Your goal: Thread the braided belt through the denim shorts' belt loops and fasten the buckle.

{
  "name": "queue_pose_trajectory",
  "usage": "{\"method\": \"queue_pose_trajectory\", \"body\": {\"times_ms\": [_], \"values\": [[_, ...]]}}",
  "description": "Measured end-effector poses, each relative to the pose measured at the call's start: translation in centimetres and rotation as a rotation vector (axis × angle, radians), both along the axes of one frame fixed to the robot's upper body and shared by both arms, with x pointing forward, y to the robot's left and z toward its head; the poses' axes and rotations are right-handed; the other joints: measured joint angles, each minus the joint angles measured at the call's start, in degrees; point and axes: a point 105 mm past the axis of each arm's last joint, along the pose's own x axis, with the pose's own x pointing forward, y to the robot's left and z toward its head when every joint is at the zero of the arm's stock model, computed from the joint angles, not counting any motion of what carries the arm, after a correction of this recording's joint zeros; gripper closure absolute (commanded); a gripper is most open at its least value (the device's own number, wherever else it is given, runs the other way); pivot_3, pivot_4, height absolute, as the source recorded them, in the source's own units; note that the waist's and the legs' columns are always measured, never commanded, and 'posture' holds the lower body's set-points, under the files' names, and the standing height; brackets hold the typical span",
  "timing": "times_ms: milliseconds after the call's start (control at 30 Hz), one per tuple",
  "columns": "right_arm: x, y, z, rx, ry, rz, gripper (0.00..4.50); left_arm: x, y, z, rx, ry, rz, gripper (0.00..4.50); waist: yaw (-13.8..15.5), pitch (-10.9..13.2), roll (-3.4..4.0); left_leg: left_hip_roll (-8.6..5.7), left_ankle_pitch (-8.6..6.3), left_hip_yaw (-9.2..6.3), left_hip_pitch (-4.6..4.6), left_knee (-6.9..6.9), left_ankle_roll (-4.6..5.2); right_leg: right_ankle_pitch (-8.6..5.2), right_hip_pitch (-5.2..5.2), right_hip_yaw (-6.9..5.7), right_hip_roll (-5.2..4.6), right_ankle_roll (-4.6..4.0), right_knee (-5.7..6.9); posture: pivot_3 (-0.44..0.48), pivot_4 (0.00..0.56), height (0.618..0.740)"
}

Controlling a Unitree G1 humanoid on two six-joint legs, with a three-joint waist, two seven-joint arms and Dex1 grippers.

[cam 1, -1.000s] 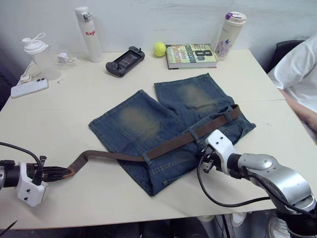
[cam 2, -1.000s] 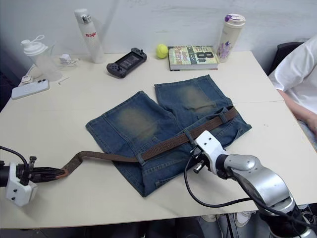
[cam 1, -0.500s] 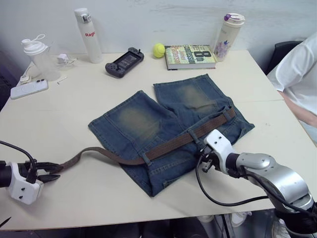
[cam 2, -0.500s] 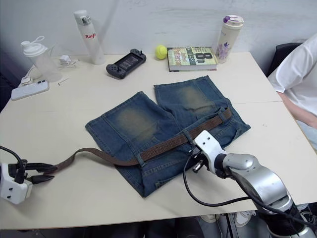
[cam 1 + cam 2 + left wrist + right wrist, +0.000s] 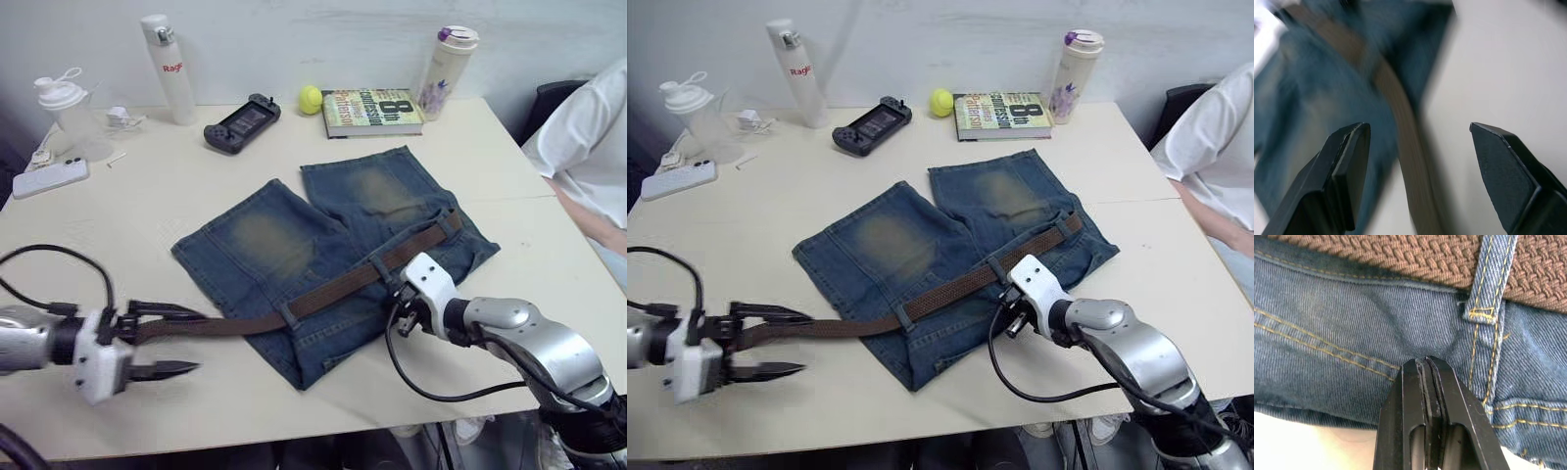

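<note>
The denim shorts (image 5: pixel 265 240) lie flat in the middle of the table. The braided belt (image 5: pixel 333 289) runs along their waistband under the belt loops (image 5: pixel 289 313) and out to the left, where its free end rests on the table. My left gripper (image 5: pixel 181 341) stands open around that free end, and the strap passes between its fingers (image 5: pixel 1347 161) without being pinched. My right gripper (image 5: pixel 1425 361) is shut, its tip pressing on the waistband just beside one belt loop (image 5: pixel 1488 289) with the belt behind it. The buckle is hidden.
Along the back edge stand a white bottle (image 5: pixel 162 54), a game controller (image 5: pixel 240 119), a tennis ball (image 5: pixel 311 98), a book (image 5: pixel 372 110) and a floral tumbler (image 5: pixel 441 69). A shaker bottle (image 5: pixel 59 113) and a phone (image 5: pixel 44 178) lie far left. A person's white sleeve (image 5: pixel 588 147) is at the right.
My left gripper has let go of the belt's end, opened wide and moved right along the strap toward the shorts. The belt's end has dropped flat. The right gripper has stayed put.
</note>
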Motion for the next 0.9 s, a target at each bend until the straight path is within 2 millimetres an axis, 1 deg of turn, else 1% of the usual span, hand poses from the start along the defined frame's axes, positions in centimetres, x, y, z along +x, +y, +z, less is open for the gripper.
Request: {"method": "queue_pose_trajectory", "body": {"times_ms": [33, 67, 133, 167, 233, 267, 300, 333, 367, 400, 433, 500, 567, 633, 800, 833, 867, 900], "values": [[0.1, 0.1, 0.3, 0.035, 0.000, -0.005, 4.50, -0.1, -1.4, 0.3, -0.078, 0.082, 0.024, 0.93, 0.0, 0.1, 0.07, 0.00, -0.02, -0.02, 0.00, -0.01, 0.04, 0.00, 0.00, 0.00, 0.03, 0.00, 0.01, 0.000, 0.150, 0.740], [0.1, 0.3, 0.6, 0.060, -0.005, -0.004, 4.18, -0.3, -2.3, 0.4, -0.118, 0.125, 0.028, 0.90, 0.1, 0.1, 0.21, 0.00, -0.02, -0.01, 0.00, -0.01, 0.03, 0.00, 0.00, 0.01, 0.05, 0.00, 0.00, 0.000, 0.150, 0.740], [0.1, 0.3, 1.3, 0.105, -0.016, 0.000, 3.49, 0.0, -3.3, 0.5, -0.174, 0.178, 0.057, 0.89, 0.4, 0.3, 0.53, -0.02, 0.00, 0.02, -0.03, -0.02, 0.00, 0.00, -0.05, 0.03, 0.12, 0.01, 0.00, 0.000, 0.150, 0.740], [0.1, 0.2, 2.0, 0.137, -0.027, 0.002, 3.12, 0.1, -3.7, 0.3, -0.188, 0.202, 0.072, 0.89, 0.6, 0.5, 0.66, -0.02, 0.02, 0.02, -0.05, -0.02, -0.04, 0.00, -0.07, 0.03, 0.17, 0.01, 0.00, 0.000, 0.150, 0.740], [0.1, -0.2, 3.4, 0.187, -0.057, 0.009, 2.12, 0.2, -4.3, -0.2, -0.200, 0.233, 0.085, 0.89, 1.1, 0.6, 0.81, -0.01, 0.11, 0.03, -0.07, -0.02, -0.18, 0.00, -0.10, 0.06, 0.26, 0.01, 0.02, 0.000, 0.150, 0.740], [0.0, -0.5, 4.1, 0.199, -0.069, 0.022, 1.71, 0.3, -4.8, -0.4, -0.208, 0.241, 0.084, 0.89, 1.4, 0.7, 0.89, -0.01, 0.10, 0.03, -0.09, 0.00, -0.18, 0.00, -0.10, 0.08, 0.29, 0.02, 0.01, 0.000, 0.150, 0.740], [-0.1, -1.0, 5.0, 0.201, -0.088, 0.036, 1.14, 0.3, -5.4, -0.6, -0.211, 0.256, 0.075, 0.89, 1.6, 0.7, 0.89, -0.01, 0.10, 0.04, -0.09, 0.01, -0.18, 0.00, -0.10, 0.11, 0.30, 0.02, 0.00, 0.000, 0.150, 0.740], [-0.2, -1.3, 5.3, 0.195, -0.097, 0.044, 0.76, 0.2, -5.6, -0.7, -0.208, 0.263, 0.070, 0.89, 1.7, 0.8, 0.87, -0.01, 0.10, 0.03, -0.09, 0.02, -0.18, 0.00, -0.10, 0.11, 0.30, 0.02, 0.00, 0.000, 0.150, 0.740], [-0.4, -2.0, 5.9, 0.166, -0.116, 0.071, 0.24, 0.2, -6.1, -0.9, -0.203, 0.272, 0.053, 0.89, 2.0, 0.8, 0.90, -0.03, 0.10, 0.02, -0.09, 0.04, -0.17, 0.01, -0.08, 0.12, 0.29, 0.02, -0.02, 0.000, 0.150, 0.740], [-0.6, -2.7, 6.1, 0.124, -0.124, 0.093, 0.06, 0.2, -6.5, -1.1, -0.200, 0.276, 0.035, 0.89, 2.4, 0.8, 0.99, -0.08, 0.08, 0.04, -0.07, 0.08, -0.14, 0.01, -0.05, 0.14, 0.29, 0.03, -0.03, 0.000, 0.150, 0.740], [-1.0, -3.7, 6.0, 0.064, -0.124, 0.129, 0.06, 0.1, -7.2, -1.5, -0.193, 0.289, 0.006, 0.89, 2.9, 0.9, 1.04, -0.08, 0.07, 0.06, -0.06, 0.11, -0.12, 0.01, -0.04, 0.14, 0.30, 0.04, -0.05, 0.000, 0.150, 0.740], [-1.1, -4.9, 5.8, -0.017, -0.140, 0.165, 0.06, -0.1, -8.0, -2.3, -0.173, 0.322, -0.041, 0.89, 3.0, 0.9, 0.95, -0.02, 0.08, 0.04, -0.08, 0.19, -0.15, 0.02, -0.02, 0.14, 0.34, 0.03, -0.02, 0.000, 0.150, 0.740], [-0.8, -5.8, 5.5, -0.133, -0.183, 0.201, 0.06, -0.3, -8.8, -2.6, -0.149, 0.334, -0.093, 0.89, 3.0, 0.9, 0.95, -0.01, 0.09, 0.07, -0.04, 0.20, -0.16, 0.02, -0.03, 0.17, 0.33, 0.03, 0.03, 0.000, 0.150, 0.740], [-0.5, -6.3, 5.0, -0.219, -0.210, 0.226, 0.06, -0.3, -9.3, -2.8, -0.129, 0.335, -0.122, 0.89, 3.0, 0.9, 0.95, -0.01, 0.11, 0.08, -0.04, 0.20, -0.19, 0.02, -0.04, 0.17, 0.34, 0.03, 0.03, 0.000, 0.150, 0.740], [0.1, -6.9, 3.9, -0.323, -0.231, 0.242, 0.06, -0.3, -9.7, -3.3, -0.099, 0.335, -0.156, 0.89, 2.8, 0.9, 0.95, 0.03, 0.12, 0.10, -0.03, 0.19, -0.24, 0.01, -0.05, 0.20, 0.37, 0.03, 0.02, 0.000, 0.150, 0.740], [0.5, -7.6, 2.7, -0.389, -0.226, 0.240, 0.06, -0.1, -10.0, -3.5, -0.077, 0.322, -0.172, 0.89, 2.8, 0.9, 0.96, 0.04, 0.14, 0.11, -0.08, 0.20, -0.28, 0.01, -0.12, 0.20, 0.39, 0.03, 0.03, 0.000, 0.150, 0.740], [1.3, -8.5, 1.6, -0.507, -0.249, 0.247, 0.06, 1.2, -10.4, -4.2, -0.049, 0.304, -0.154, 0.89, 3.0, 0.9, 0.98, 0.03, 0.15, 0.09, -0.03, 0.30, -0.27, 0.02, -0.01, 0.18, 0.37, 0.03, 0.07, 0.000, 0.150, 0.740], [1.5, -8.6, 1.5, -0.530, -0.262, 0.252, 0.06, 1.4, -10.7, -4.5, -0.035, 0.304, -0.155, 0.89, 3.0, 0.9, 0.95, 0.07, 0.14, 0.05, -0.01, 0.39, -0.26, 0.02, 0.05, 0.16, 0.38, 0.03, 0.06, 0.000, 0.150, 0.740]]}}
